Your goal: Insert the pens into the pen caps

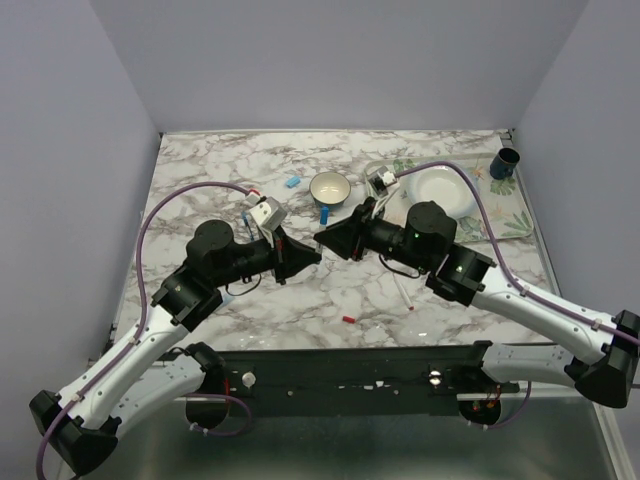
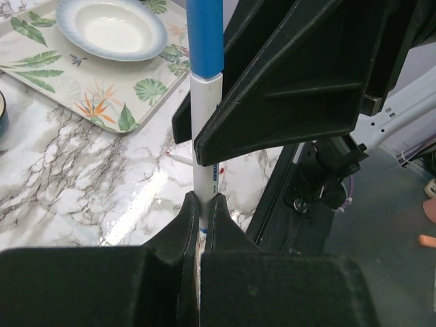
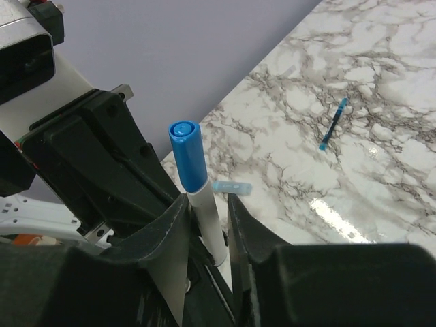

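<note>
From the left wrist camera, the blue cap (image 2: pixel 204 34) on the upright pen (image 2: pixel 206 102) runs off the top edge, so its end is unseen. The pen's lower end vanishes between the pinched fingers (image 2: pixel 185 228) of the left gripper (image 2: pixel 202 202). A black finger (image 2: pixel 272 102) of the right gripper (image 3: pixel 208 204) covers one side of the barrel. The print on the barrel is too small to read. A second pen (image 2: pixel 178 157) lying behind it shows on both sides of the barrel. The plate (image 2: pixel 109 30) is clipped by the top edge.

From above, the two grippers hide the held pen only in part, and the right arm (image 1: pixel 520 295) covers part of the leaf-print tray (image 1: pixel 512 218).

From the right wrist camera, a thin blue object (image 3: pixel 332 125) is too small to identify.
</note>
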